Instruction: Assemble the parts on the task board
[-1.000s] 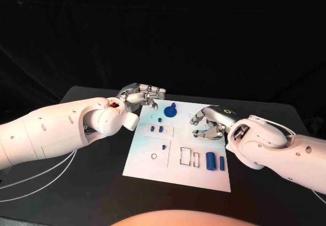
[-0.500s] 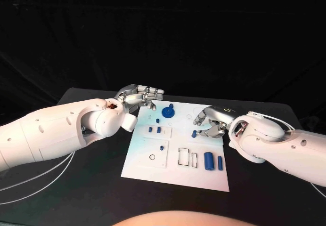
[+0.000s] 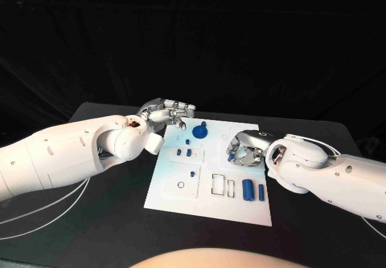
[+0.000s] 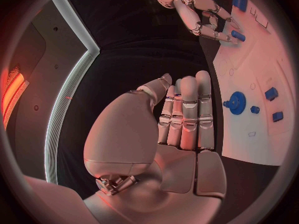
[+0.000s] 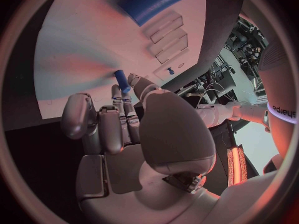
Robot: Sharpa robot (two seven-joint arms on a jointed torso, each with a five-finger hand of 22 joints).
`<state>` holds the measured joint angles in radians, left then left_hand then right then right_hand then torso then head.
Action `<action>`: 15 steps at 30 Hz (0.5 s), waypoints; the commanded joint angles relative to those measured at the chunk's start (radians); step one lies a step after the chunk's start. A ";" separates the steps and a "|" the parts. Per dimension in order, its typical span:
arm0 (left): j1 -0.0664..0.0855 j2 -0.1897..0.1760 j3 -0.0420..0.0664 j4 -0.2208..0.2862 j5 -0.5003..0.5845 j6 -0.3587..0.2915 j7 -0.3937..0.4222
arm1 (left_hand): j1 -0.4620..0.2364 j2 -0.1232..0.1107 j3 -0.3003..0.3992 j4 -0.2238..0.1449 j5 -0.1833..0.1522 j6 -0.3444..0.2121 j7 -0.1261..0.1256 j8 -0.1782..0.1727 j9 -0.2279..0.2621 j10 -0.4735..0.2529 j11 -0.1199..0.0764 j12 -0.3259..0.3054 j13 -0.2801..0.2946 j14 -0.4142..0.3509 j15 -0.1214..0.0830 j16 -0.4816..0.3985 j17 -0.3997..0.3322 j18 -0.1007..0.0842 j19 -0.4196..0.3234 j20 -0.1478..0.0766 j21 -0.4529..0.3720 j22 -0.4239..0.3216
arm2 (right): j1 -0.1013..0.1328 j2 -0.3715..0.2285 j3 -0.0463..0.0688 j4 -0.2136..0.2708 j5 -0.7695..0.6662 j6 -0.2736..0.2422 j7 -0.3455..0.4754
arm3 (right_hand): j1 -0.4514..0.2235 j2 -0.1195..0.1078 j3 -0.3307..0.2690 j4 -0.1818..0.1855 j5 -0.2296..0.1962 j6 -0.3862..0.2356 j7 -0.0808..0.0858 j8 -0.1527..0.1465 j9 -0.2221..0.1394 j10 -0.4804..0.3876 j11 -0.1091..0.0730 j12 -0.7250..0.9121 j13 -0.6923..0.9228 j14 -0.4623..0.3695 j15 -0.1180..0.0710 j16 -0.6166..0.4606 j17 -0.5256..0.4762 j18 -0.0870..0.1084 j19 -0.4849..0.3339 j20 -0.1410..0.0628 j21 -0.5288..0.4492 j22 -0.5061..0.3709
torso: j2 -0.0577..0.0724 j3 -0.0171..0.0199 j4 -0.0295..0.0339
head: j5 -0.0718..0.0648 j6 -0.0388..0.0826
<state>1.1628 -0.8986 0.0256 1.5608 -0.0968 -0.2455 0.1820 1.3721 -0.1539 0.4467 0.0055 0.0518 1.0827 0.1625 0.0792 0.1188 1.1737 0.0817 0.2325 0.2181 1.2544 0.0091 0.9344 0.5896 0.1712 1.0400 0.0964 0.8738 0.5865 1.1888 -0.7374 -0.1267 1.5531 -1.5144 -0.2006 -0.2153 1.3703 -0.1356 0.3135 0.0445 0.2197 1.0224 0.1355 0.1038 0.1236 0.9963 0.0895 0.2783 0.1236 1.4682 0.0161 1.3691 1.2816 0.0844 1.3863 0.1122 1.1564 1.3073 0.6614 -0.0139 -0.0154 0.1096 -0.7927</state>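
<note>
Shifted slightly toward nine o'clock, the right hand (image 3: pixel 245 149) closes in on a small blue peg (image 3: pixel 231 158) over the task board (image 3: pixel 181 198), while the left hand (image 3: pixel 167 113) hovers empty, fingers straight.

A black desk (image 3: pixel 88 223) fills the lower part of the head view, its far edge running across the middle of the picture. Behind it hangs a black cloth backdrop (image 3: pixel 241 50), softly creased and folded. On the left side of the desk, thin white cables (image 3: pixel 48 215) lie in long loose curves across the dark surface. One more thin white cable (image 3: pixel 371 230) shows at the right edge.
</note>
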 commanded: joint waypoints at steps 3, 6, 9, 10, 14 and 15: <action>0.001 0.002 0.001 0.002 0.005 0.014 0.003 | -0.002 0.004 -0.005 -0.002 -0.001 -0.007 -0.001 -0.004 -0.001 -0.007 0.002 0.006 0.001 -0.002 -0.001 -0.007 -0.001 0.013 0.007 0.003 -0.005 -0.001 | -0.004 0.010 -0.001 -0.009 -0.011 0.026 0.006 | 0.008 0.023 0.022 0.000 0.000 0.028 0.002 0.009 0.005 0.038 -0.006 0.014 0.001 0.046 -0.013 0.010 0.010 -0.004 0.016 -0.004 0.027 0.074 | 0.000 0.0004 -0.0004 | 0.001 0.000; 0.001 0.002 0.001 0.001 0.005 0.014 0.003 | -0.002 0.004 -0.005 -0.002 -0.001 -0.007 -0.001 -0.004 -0.001 -0.007 0.002 0.006 0.001 -0.002 -0.001 -0.007 -0.001 0.013 0.007 0.003 -0.005 -0.001 | -0.006 0.014 -0.001 -0.014 -0.013 0.021 0.004 | 0.013 0.031 0.034 0.000 0.000 0.040 -0.001 0.012 0.007 0.059 -0.011 0.018 0.000 0.048 -0.017 0.016 0.015 -0.008 0.025 -0.007 0.045 0.084 | -0.001 0.0005 -0.0004 | 0.001 -0.001; 0.001 0.002 0.001 0.001 0.005 0.015 0.002 | -0.001 0.006 -0.006 -0.003 -0.001 -0.007 -0.001 -0.003 -0.002 -0.007 0.002 0.008 0.002 -0.001 -0.002 -0.005 0.001 0.013 0.007 0.003 -0.006 -0.002 | -0.008 0.019 -0.001 -0.021 -0.021 0.017 -0.001 | 0.016 0.038 0.041 0.000 -0.002 0.054 -0.003 0.017 0.010 0.072 -0.015 0.019 -0.001 0.049 -0.020 0.018 0.018 -0.010 0.030 -0.010 0.054 0.089 | 0.000 0.0005 -0.0005 | 0.000 -0.001; 0.001 0.002 0.001 0.001 0.005 0.015 0.002 | -0.001 0.006 -0.006 -0.003 -0.001 -0.007 -0.001 -0.003 -0.002 -0.007 0.002 0.008 0.002 -0.001 -0.002 -0.005 0.001 0.013 0.007 0.003 -0.006 -0.002 | -0.009 0.021 -0.001 -0.023 -0.024 0.015 -0.003 | 0.018 0.040 0.044 -0.001 -0.003 0.059 -0.004 0.019 0.011 0.078 -0.016 0.020 -0.001 0.050 -0.021 0.019 0.018 -0.010 0.031 -0.011 0.057 0.091 | 0.000 0.0005 -0.0005 | 0.000 -0.001; 0.001 0.002 0.001 0.001 0.005 0.015 0.000 | -0.001 0.006 -0.006 -0.003 -0.001 -0.007 -0.001 -0.003 -0.002 -0.007 0.002 0.008 0.002 -0.001 -0.002 -0.005 0.001 0.013 0.007 0.003 -0.006 -0.002 | -0.011 0.026 -0.001 -0.031 -0.047 0.008 -0.014 | 0.028 0.052 0.056 -0.007 -0.010 0.076 -0.008 0.026 0.016 0.092 -0.021 0.021 -0.002 0.050 -0.026 0.021 0.020 -0.011 0.034 -0.015 0.064 0.096 | 0.000 0.0003 0.0000 | 0.000 -0.001; 0.001 0.002 0.001 0.001 0.005 0.015 -0.001 | -0.001 0.006 -0.006 -0.003 -0.001 -0.007 -0.001 -0.003 -0.002 -0.007 0.002 0.008 0.002 -0.001 -0.002 -0.005 0.001 0.013 0.007 0.003 -0.006 -0.002 | -0.012 0.028 -0.002 -0.034 -0.053 0.006 -0.017 | 0.033 0.055 0.060 -0.010 -0.018 0.079 -0.009 0.027 0.017 0.095 -0.022 0.020 -0.002 0.050 -0.027 0.022 0.020 -0.012 0.035 -0.016 0.065 0.097 | 0.000 0.0003 0.0002 | -0.001 -0.001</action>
<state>1.1628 -0.8986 0.0256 1.5602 -0.0964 -0.2455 0.1804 1.3721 -0.1539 0.4467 0.0055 0.0518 1.0827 0.1625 0.0793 0.1178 1.1738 0.0817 0.2382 0.2195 1.2544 0.0090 0.9344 0.5897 0.1713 1.0400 0.0964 0.8739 0.5852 1.1827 -0.7125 -0.1250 1.5216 -1.5312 -0.2032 -0.2204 1.4003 -0.0947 0.3678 0.0344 0.2052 1.0944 0.1252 0.1272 0.1393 1.0829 0.0694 0.2935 0.1202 1.4647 -0.0023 1.3848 1.3005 0.0843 1.4148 0.0943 1.2179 1.3080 0.6610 -0.0134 -0.0157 0.1101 -0.7934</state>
